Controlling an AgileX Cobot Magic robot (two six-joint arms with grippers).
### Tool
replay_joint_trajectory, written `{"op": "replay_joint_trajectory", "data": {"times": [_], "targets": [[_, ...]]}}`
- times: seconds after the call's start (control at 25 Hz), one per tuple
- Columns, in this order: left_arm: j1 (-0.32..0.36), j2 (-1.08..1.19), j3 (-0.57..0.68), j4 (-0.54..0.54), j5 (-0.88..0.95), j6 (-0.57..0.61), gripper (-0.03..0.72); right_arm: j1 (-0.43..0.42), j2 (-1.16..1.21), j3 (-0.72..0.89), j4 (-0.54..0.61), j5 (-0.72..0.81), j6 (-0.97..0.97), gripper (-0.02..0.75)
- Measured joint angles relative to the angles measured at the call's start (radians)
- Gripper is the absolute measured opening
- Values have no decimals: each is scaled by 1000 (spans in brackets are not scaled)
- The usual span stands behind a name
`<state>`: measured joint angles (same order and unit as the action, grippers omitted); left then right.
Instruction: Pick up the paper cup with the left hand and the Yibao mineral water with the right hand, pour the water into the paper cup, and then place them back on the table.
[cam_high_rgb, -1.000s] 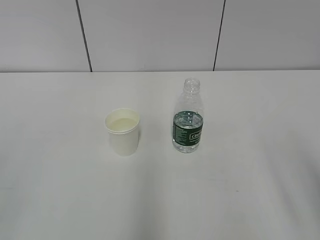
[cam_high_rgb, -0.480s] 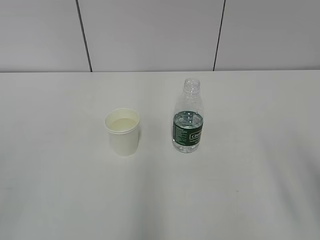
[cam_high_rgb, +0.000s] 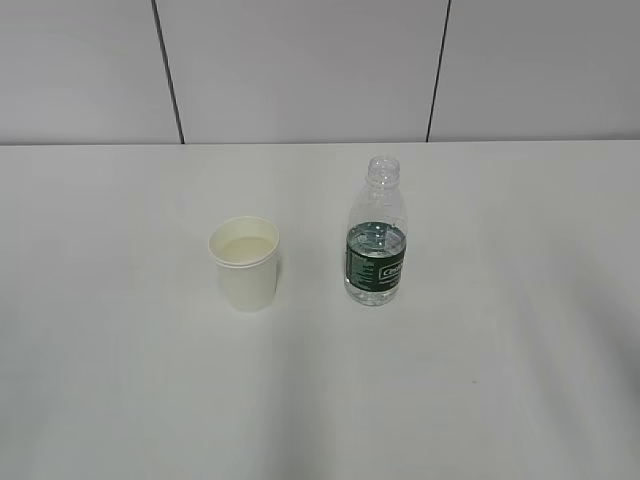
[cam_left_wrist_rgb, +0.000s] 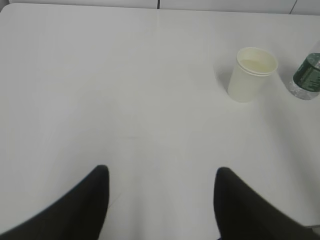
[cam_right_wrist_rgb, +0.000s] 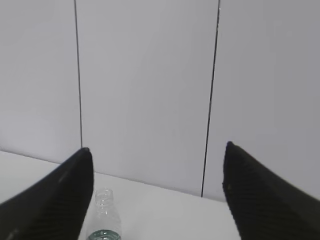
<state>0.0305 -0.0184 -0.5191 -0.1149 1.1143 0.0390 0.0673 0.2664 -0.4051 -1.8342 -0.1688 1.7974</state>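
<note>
1. The paper cup (cam_high_rgb: 244, 263) stands upright on the white counter (cam_high_rgb: 120, 380), a little left of the middle in the exterior view, with pale liquid inside that looks like water, though its level is hard to judge.
2. The water bottle (cam_high_rgb: 376, 236) stands upright just to the right of the cup, near it but not touching, uncapped, its green label facing the camera and water showing in its lower part.
3. The left hand (cam_left_wrist_rgb: 161, 200) is released, its 2 fingers spread wide and empty above bare counter, well apart from the cup (cam_left_wrist_rgb: 252, 73) at upper right of its view.
4. The right hand (cam_right_wrist_rgb: 157, 192) is also released and empty, raised and facing the grey wall panels (cam_right_wrist_rgb: 145, 90), with the bottle (cam_right_wrist_rgb: 104, 217) below near its left finger.
5. Neither hand appears in the exterior view.
</note>
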Motion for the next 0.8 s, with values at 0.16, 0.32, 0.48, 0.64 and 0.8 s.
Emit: {"op": "replay_joint_trajectory", "data": {"times": [0.16, 0.32, 0.48, 0.64, 0.8], "targets": [[0, 0, 0, 0, 0, 0, 455, 0, -2, -27, 153, -25, -154, 592], [0, 0, 0, 0, 0, 0, 455, 0, -2, -27, 430, -22, -370, 592], [0, 0, 0, 0, 0, 0, 455, 0, -2, -29, 634, 21, -569, 592], [0, 0, 0, 0, 0, 0, 455, 0, -2, -29, 756, 117, -691, 592], [0, 0, 0, 0, 0, 0, 455, 0, -2, -29, 890, 185, -800, 592]]}}
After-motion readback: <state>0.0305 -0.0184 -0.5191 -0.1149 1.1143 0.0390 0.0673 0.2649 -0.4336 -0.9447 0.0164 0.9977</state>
